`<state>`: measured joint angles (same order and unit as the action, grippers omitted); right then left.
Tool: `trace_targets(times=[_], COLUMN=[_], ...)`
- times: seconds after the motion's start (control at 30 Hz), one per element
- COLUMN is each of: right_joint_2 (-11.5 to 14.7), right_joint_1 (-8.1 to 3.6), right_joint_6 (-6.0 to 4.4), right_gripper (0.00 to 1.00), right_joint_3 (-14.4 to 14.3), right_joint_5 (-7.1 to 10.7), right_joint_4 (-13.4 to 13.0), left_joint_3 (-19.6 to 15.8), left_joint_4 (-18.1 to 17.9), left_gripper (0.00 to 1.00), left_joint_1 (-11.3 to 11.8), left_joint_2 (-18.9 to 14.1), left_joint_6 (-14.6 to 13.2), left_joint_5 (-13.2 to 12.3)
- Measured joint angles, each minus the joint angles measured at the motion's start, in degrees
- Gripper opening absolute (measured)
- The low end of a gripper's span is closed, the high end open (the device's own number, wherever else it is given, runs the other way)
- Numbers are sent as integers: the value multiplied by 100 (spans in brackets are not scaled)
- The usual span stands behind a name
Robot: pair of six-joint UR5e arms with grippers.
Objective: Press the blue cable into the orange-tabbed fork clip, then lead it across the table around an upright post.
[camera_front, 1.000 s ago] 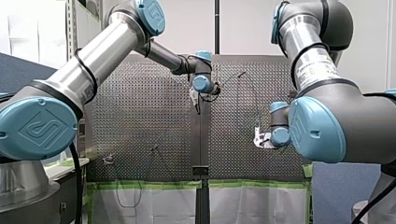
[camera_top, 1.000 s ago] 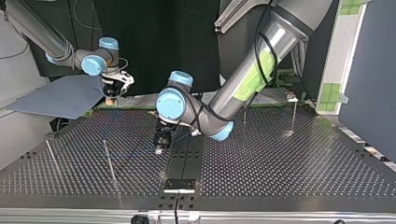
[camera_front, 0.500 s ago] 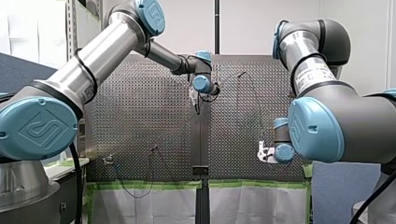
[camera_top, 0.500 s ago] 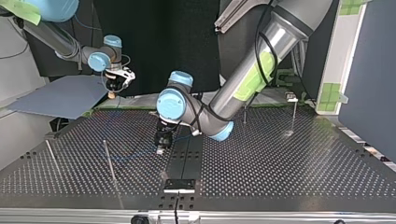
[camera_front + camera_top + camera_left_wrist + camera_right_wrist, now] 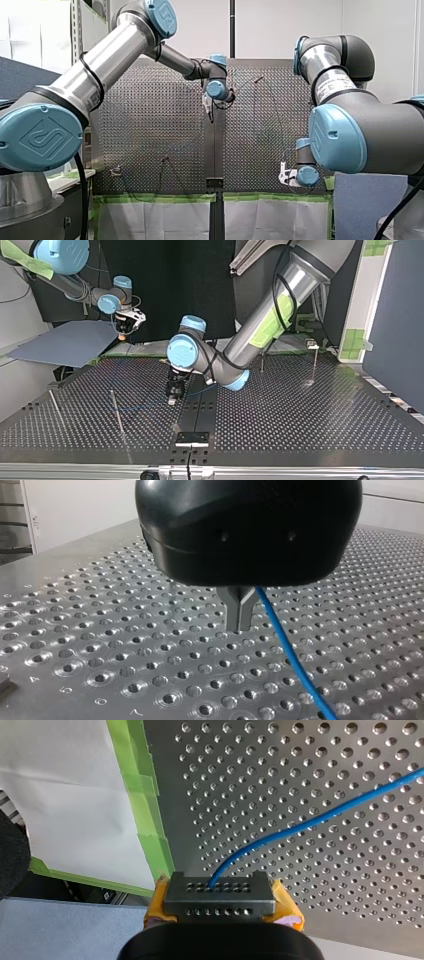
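Note:
A thin blue cable [image 5: 142, 406] lies across the perforated table [image 5: 300, 415] from my left gripper toward the top view's left. My left gripper [image 5: 172, 399], black with metal fingers [image 5: 240, 612], stands low over the table's middle; it is shut, and the cable [image 5: 290, 655] leaves it at the fingers' side. My right gripper [image 5: 125, 329] hangs raised beyond the table's far left edge. Its yellow pads [image 5: 282, 902] stand apart, with a grey block between them that meets the cable [image 5: 300, 822], which trails back over the holes. An upright post [image 5: 117, 412] stands near the cable. I cannot make out the orange-tabbed clip.
More thin posts stand at the top view's left [image 5: 55, 407] and far right [image 5: 314, 365]. A black bracket [image 5: 191, 438] sits at the near edge. Green tape [image 5: 150, 820] lines the table's edge under my right gripper. A blue-grey sheet [image 5: 65, 342] lies beyond the table.
My right gripper has drawn the cable back past the table's edge, downward in the front view and upward in the top view. The left arm has stayed put.

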<state>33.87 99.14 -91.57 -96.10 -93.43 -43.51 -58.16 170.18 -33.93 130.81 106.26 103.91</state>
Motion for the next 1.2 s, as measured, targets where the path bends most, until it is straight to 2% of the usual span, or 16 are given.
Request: trace_targets(times=[0.07,0.1,0.13,0.17,0.2,0.27,0.3,0.33,0.37,0.43,0.47,0.53,0.6,0.8,1.0,1.2], right_joint_2=[-3,-2,-2,-3,-4,-4,-4,-4,-3,-3,-3,-3,-1,2,1,0], right_joint_1=[-1,-1,-2,-2,-3,-3,-3,-3,-5,-17,-23,-32,-41,-41,-42,-33], right_joint_6=[-1,-2,-2,-2,-2,-2,-3,-5,-11,-37,-46,-60,-62,-66,-66,-64], right_gripper=[0,0,0,0,0,0,0,0,0,0,0,0,0,0,0,0], right_joint_3=[1,1,1,1,1,2,4,5,6,17,26,53,80,103,105,105], right_joint_5=[4,5,6,7,7,7,8,8,8,9,11,13,13,12,25,43], right_joint_4=[9,12,13,15,16,17,16,17,17,19,25,76,167,279,290,297], left_joint_3=[0,0,0,0,0,0,0,0,0,0,0,0,0,0,0,0], left_joint_4=[7,10,12,13,15,23,36,53,75,136,169,275,395,719,1005,1114], left_gripper=[0,4,15,15,30,34,49,57,57,77,77,96,100,100,100,100], left_joint_1=[-5,-7,-8,-8,-9,-13,-16,-15,-14,-13,-13,-16,-20,-33,-55,-93], left_joint_2=[0,0,0,0,0,-1,-2,-2,-1,-1,-3,-3,-2,-8,-166,-441], left_joint_6=[0,-1,-5,-12,-32,-94,-146,-179,-202,-232,-245,-273,-302,-338,-350,-324], left_joint_5=[-1,0,1,-1,-2,3,7,6,2,-18,-21,4,73,296,305,230])
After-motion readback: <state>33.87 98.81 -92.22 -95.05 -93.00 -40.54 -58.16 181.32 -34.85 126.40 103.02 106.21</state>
